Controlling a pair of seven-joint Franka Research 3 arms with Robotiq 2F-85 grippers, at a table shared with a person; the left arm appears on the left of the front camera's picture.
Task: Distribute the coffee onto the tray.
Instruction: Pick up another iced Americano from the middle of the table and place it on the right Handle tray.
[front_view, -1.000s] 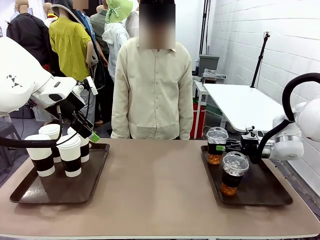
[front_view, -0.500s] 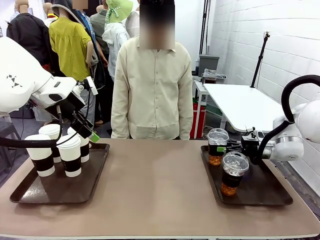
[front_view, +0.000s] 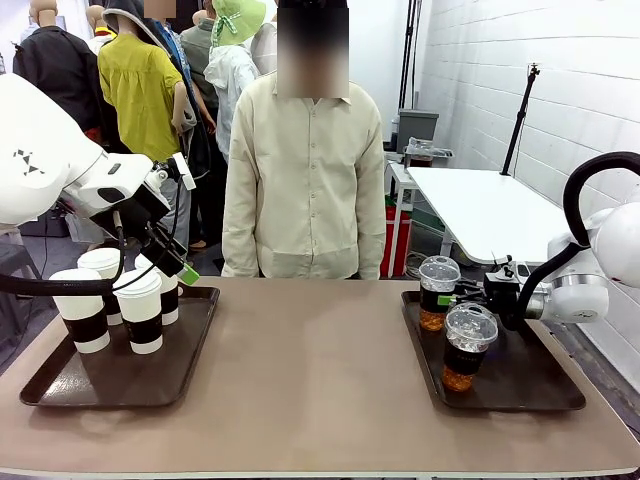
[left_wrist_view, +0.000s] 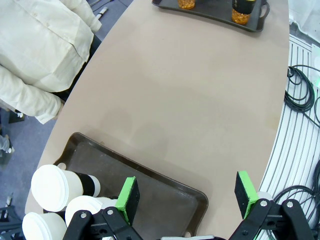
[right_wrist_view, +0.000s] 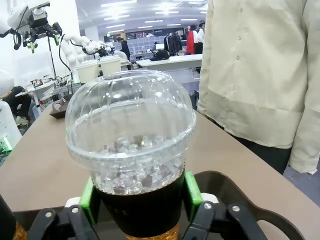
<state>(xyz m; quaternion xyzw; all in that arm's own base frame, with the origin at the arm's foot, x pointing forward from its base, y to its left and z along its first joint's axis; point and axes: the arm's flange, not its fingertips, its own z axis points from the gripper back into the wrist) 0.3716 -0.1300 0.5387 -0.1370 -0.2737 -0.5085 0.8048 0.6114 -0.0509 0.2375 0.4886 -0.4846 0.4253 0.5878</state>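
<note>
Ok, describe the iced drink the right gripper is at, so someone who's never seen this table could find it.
Look at the brown tray on the robot's right side of the table. Two clear dome-lidded cups stand on it, and the one meant is the far cup, nearer the person. Unlike the near cup, it sits between the right gripper fingers.

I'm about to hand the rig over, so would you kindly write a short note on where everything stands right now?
Left gripper: open, empty, above the left tray, which holds four white paper cups.
Right gripper: pads on either side of the far iced cup on the right tray; grip unclear.
Near iced cup stands on that tray too.
Done: all cups stand on trays.
Left: back the right gripper away.
</note>
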